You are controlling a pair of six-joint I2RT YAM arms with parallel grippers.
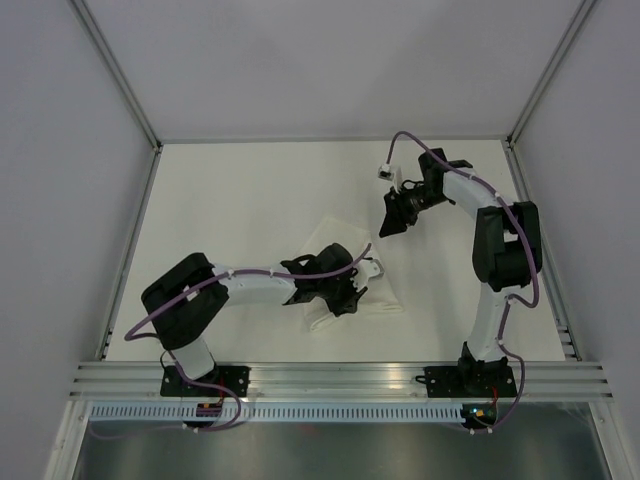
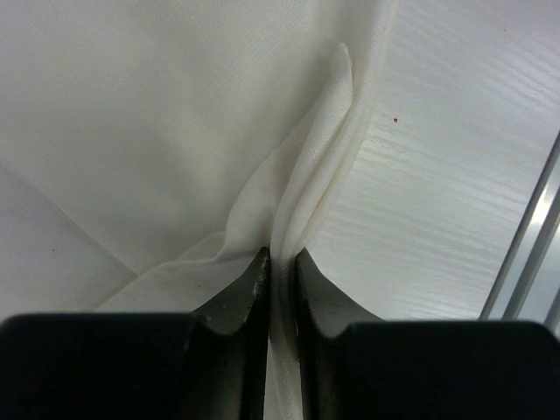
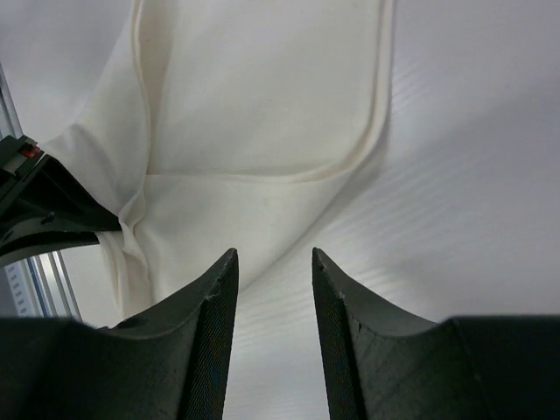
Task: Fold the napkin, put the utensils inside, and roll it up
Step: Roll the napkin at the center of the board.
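The white napkin lies rumpled in the middle of the table, part of it under the left arm's wrist. My left gripper is shut on a bunched fold of the napkin, and the cloth runs up between its fingertips. My right gripper hovers beyond the napkin's far right side. It is open with only bare tabletop between its fingers. The right wrist view shows the napkin spread ahead, with a rounded folded edge, and the left gripper at its left. The utensils are out of view.
An aluminium rail runs along the near table edge and appears at the right of the left wrist view as the rail. Grey walls and frame posts enclose the off-white tabletop.
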